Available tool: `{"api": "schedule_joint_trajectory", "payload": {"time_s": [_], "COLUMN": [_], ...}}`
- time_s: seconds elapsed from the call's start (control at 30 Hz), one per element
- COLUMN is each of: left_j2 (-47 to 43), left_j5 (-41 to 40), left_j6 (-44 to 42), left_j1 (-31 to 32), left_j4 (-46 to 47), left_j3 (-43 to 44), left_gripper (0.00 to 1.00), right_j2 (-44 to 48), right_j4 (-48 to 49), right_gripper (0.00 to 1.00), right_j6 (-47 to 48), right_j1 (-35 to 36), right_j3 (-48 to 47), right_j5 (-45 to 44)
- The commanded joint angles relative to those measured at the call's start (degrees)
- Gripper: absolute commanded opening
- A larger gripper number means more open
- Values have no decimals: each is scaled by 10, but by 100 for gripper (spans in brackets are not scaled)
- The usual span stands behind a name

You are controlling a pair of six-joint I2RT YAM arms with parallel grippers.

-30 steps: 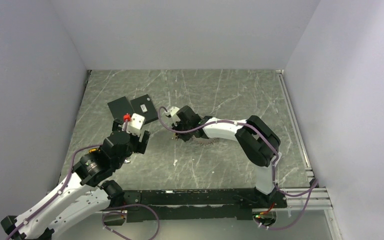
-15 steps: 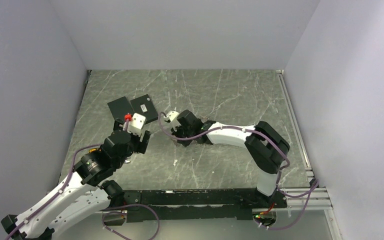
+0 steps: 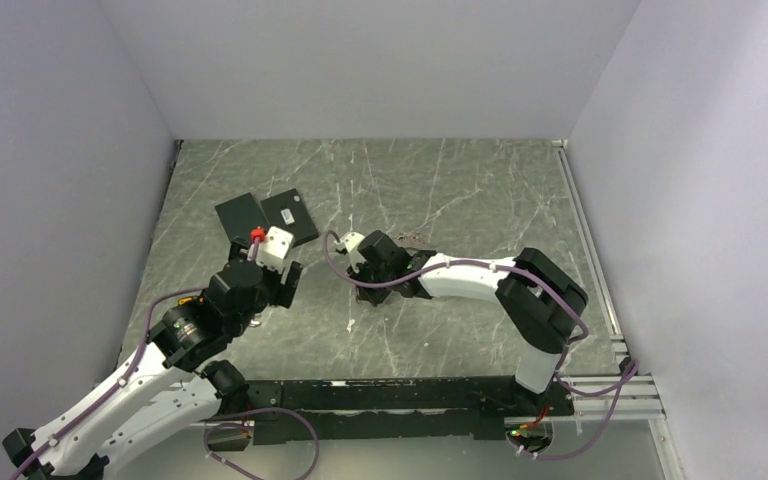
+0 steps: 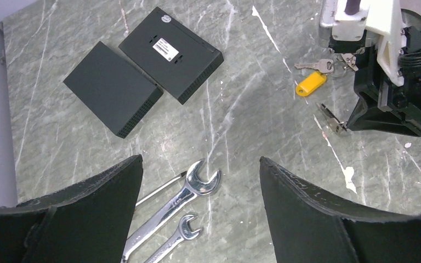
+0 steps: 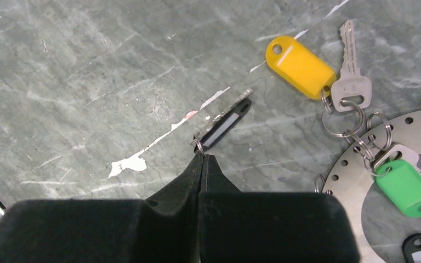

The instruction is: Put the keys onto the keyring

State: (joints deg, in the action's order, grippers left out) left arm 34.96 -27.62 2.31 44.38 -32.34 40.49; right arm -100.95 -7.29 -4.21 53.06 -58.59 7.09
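The right gripper [image 5: 202,160] has its fingers pressed together. Their tips are down on the grey marble table [image 5: 77,82], right at the small split ring of the black-tagged key [image 5: 223,121]. Whether that ring is actually nipped between the tips is hard to tell from the wrist view. Just beyond lies a silver key [image 5: 351,71] joined to a yellow tag [image 5: 300,67], with a few small rings lying between it and the keyring [image 5: 356,181]. The keyring is a flat perforated metal hoop at the right edge, carrying a green tag [image 5: 407,187]. The left gripper [image 4: 200,161] hangs with its fingers spread wide and nothing between them, above 2 wrenches [image 4: 189,189] lying side by side. 2 flat black plates [image 4: 112,87] lie touching each other further out, well apart from the keys.
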Motion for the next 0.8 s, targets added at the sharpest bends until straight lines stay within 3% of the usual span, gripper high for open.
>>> {"api": "schedule_joint_trajectory", "payload": {"time_s": [0.0,0.33,0.47,0.63,0.77], "left_j2": [-6,-8,-6,-3,-1], "left_j5": [16,21,20,21,21], "left_j6": [-7,-6,-7,-7,-7], "left_j1": [1,0,1,1,0], "left_j4": [19,18,19,18,19], "left_j3": [2,3,2,3,3], "left_gripper": [82,82,82,82,82], "right_j2": [8,13,21,34,39], "right_j4": [7,18,22,8,-1], "right_gripper": [0,1,15,20,30], "right_j6": [-21,-27,-28,-15,-5], "right_j1": [3,19,21,22,21], "right_j3": [8,33,43,41,36], "right_j5": [1,14,11,-14,-25]}}
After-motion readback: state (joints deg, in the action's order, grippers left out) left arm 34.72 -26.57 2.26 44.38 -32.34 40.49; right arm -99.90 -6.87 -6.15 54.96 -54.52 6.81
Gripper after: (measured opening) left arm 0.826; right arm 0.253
